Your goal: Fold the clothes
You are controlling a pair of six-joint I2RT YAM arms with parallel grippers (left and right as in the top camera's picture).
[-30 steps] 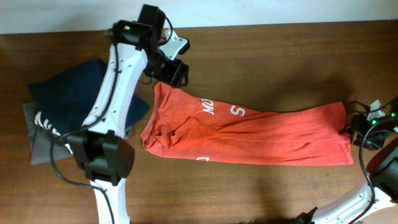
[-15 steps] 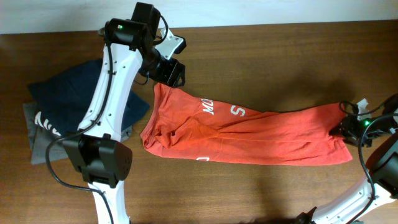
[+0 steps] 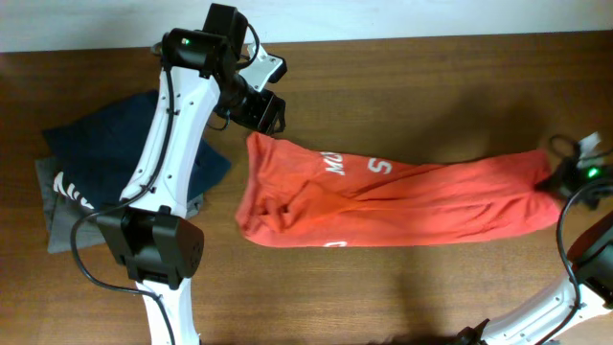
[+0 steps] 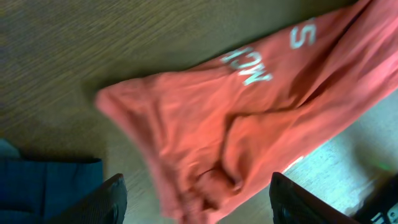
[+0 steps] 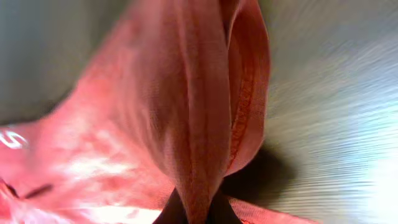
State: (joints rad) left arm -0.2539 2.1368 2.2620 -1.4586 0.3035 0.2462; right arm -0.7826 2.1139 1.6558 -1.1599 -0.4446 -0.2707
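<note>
Overhead: an orange-red T-shirt (image 3: 383, 196) lies stretched lengthwise across the wooden table (image 3: 431, 86), beside a navy garment (image 3: 105, 144) resting on a grey garment (image 3: 57, 230).

Left wrist: the left gripper (image 4: 198, 180) is spread wide and empty above the shirt's crumpled, white-lettered end.

Right wrist: the right gripper (image 5: 189, 214), jaws pressed together, pinches a bunched fold at the shirt's opposite end.

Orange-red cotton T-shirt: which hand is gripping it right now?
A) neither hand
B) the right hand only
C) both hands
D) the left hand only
B: in the right wrist view the orange-red cotton T-shirt is bunched and pinched in the shut right hand, while the left hand stands open above the cloth, gripping nothing.
</note>
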